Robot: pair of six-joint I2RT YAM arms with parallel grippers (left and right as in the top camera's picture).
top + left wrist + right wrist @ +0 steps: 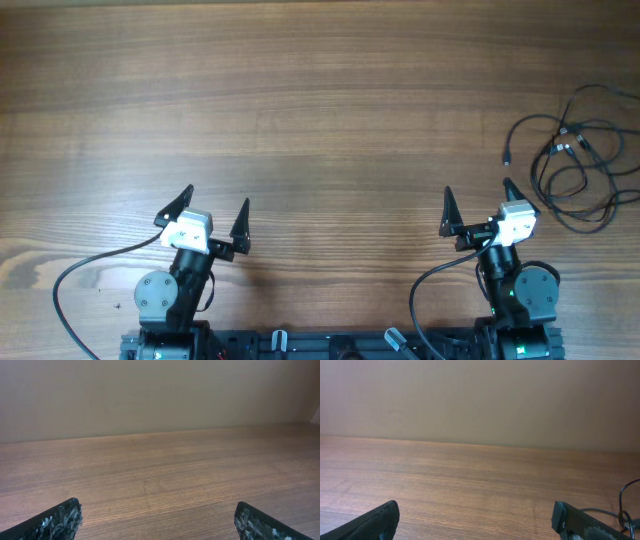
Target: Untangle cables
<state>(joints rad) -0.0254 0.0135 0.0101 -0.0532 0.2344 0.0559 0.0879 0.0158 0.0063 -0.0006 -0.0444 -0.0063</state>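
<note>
The cables [578,158] are thin black cords in loose tangled loops at the table's far right, with a small plug end [507,157] pointing to the front. A bit of them shows at the right edge of the right wrist view [627,510]. My right gripper [478,204] is open and empty near the front edge, to the left of and nearer than the cables. My left gripper [215,207] is open and empty at the front left, far from the cables. No cable shows in the left wrist view, only its two fingertips [157,520].
The wooden table [300,120] fills the overhead view. Black wires loop from each gripper back to the front edge. A plain beige wall stands behind the table's far edge [480,400].
</note>
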